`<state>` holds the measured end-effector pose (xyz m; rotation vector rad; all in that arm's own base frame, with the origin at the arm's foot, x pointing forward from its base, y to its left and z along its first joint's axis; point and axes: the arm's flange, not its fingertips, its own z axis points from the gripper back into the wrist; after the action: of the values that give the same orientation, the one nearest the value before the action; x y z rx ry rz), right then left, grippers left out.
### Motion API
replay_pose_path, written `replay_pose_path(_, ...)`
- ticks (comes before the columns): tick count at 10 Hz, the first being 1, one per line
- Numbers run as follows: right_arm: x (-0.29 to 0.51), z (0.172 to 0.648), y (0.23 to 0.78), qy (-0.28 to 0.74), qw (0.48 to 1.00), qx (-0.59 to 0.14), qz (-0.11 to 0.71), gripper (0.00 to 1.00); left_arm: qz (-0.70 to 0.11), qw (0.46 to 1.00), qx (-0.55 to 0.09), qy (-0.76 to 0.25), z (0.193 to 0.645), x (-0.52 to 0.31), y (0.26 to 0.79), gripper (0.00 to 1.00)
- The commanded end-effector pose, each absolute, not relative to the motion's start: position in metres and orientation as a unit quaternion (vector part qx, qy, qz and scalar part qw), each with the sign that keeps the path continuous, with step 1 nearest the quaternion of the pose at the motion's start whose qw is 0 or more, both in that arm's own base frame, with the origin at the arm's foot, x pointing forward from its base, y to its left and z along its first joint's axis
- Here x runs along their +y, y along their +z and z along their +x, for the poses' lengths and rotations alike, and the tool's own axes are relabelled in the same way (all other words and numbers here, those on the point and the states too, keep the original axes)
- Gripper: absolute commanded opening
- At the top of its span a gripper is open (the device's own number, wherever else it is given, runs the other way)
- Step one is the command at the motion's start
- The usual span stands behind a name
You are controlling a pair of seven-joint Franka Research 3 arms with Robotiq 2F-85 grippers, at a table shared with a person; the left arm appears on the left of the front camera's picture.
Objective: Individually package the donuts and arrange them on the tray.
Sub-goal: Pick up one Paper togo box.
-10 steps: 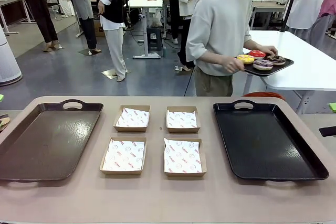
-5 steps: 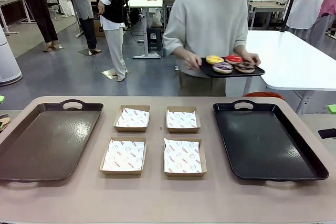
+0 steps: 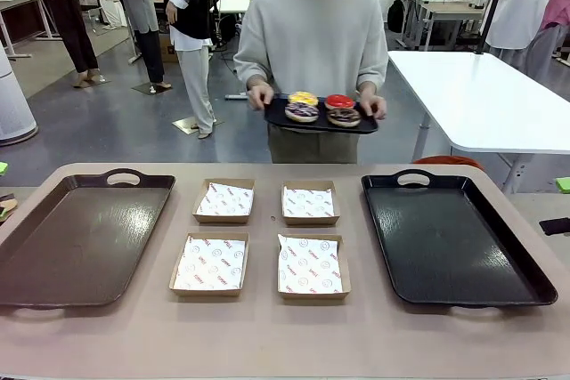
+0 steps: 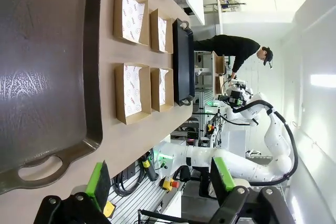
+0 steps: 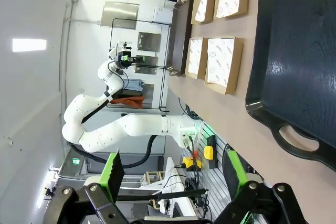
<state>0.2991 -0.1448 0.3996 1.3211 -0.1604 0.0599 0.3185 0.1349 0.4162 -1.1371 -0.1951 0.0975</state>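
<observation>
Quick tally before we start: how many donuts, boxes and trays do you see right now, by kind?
Donuts: 4 (yellow donut, red donut, pink-drizzled donut, chocolate donut)
Paper-lined boxes: 4
Large trays on the table: 2 (brown tray, black tray)
Small tray the person holds: 1
Total: 11

We see the yellow donut and the glossy red donut lying flat at the back of a small black tray. The pink-drizzled donut and the dark chocolate donut lie in front, nearer us. A person holds that tray level beyond the bench's far edge.
</observation>
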Motion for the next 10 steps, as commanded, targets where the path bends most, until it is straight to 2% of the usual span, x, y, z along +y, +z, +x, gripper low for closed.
replay_pose_path(1, -0.1458, 0.2993, 0.4001, 0.028, 0.782, -0.077, 0.617, 1.0, -0.544, 0.832, -0.099, 0.05, 0.3183, 0.1373, 0.4167, 1.0)
replay_pose_path(10, -0.1458, 0.2993, 0.4001, 0.028, 0.782, -0.077, 0.617, 1.0, -0.544, 0.832, -0.099, 0.05, 0.3183, 0.1373, 0.4167, 1.0)
